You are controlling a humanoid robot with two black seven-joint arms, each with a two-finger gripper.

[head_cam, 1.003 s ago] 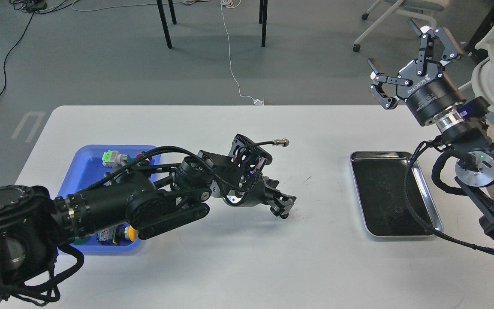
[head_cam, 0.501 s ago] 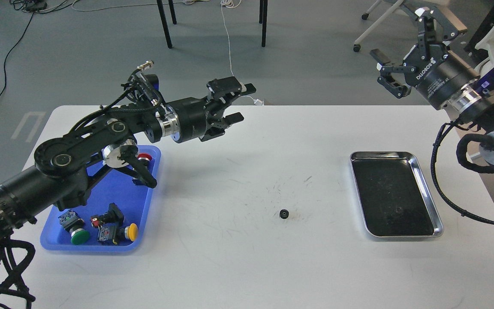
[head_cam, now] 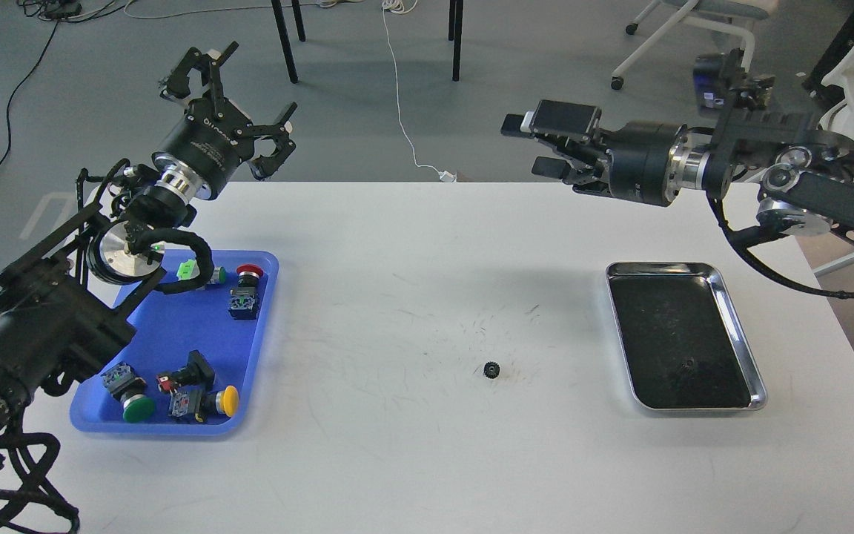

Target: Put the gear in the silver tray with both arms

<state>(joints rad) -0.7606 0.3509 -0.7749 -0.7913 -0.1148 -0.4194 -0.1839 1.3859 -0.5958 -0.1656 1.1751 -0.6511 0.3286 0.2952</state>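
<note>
A small black gear (head_cam: 491,368) lies alone on the white table, left of the silver tray (head_cam: 740,332). The tray's dark bottom holds nothing but a small mark. My left gripper (head_cam: 230,89) is raised high above the table's far left corner, fingers spread open and empty, far from the gear. My right gripper (head_cam: 534,144) is raised over the table's far edge, pointing left, fingers apart and empty, well above and behind the gear and tray.
A blue plastic tray (head_cam: 264,326) at the left holds several push-button switches with red, green and yellow caps. Chair and table legs stand on the floor beyond the table's far edge.
My left arm let go of the gear on the table, then lifted and swung back left above the blue tray. My right arm swung left and lowered over the table's far edge.
</note>
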